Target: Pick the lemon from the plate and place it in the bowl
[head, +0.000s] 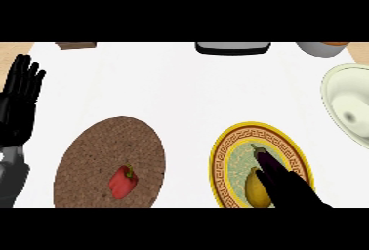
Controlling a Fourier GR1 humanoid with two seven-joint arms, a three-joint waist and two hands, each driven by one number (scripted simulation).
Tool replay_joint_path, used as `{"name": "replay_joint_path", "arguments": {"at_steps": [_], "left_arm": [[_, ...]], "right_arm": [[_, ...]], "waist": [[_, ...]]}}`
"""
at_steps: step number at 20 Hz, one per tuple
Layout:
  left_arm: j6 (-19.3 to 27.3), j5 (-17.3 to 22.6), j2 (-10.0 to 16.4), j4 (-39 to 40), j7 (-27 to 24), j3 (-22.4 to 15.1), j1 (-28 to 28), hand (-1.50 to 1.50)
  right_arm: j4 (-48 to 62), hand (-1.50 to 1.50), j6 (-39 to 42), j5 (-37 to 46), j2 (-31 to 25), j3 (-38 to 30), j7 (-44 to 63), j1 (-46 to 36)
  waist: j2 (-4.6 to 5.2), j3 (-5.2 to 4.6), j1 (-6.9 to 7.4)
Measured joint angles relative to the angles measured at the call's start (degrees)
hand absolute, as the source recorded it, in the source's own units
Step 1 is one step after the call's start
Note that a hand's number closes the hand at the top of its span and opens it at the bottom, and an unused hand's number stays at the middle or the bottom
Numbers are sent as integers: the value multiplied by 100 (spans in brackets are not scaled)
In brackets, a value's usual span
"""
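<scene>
- Hand nearest the job is the right hand (299, 193), low over the plate's near right part. I cannot tell whether it is wide or closing, because its dark shape merges with a purple thing (261, 155) just ahead of it.
- The lemon (256, 188) lies on the plate (223, 156), just left of this hand and partly under its edge. Its long axis runs away from the robot.
- The grasp, I judge, needs only a short shift left.
- The bowl (342, 93) sits ahead and right of the hand.
- The left hand (18, 97) rests far left, flat and spread, to the left of a mat (93, 146) with a pepper (124, 181).
</scene>
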Motion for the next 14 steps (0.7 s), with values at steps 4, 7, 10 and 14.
{"name": "replay_joint_path", "arguments": {"at_steps": [4, 7, 10, 14], "left_arm": [[-65, -30, -21, -102, 47, 81, 68, 0], [-172, -47, -50, -71, 14, 167, 74, 0], [-207, -108, -60, 61, 100, 259, -110, 0], [-294, -221, -184, -13, 69, 329, 0, 0]], "right_arm": [[46, -150, 184, -59, 283, -67, 32, 4], [123, -150, 326, -150, 484, -310, -64, -32], [152, -150, 395, -176, 612, -414, -154, 104], [338, -150, 372, -103, 768, -496, -380, 279]], "waist": [[-2, 5, 12], [1, 8, 20], [2, 9, 5], [-1, 12, 12]]}}
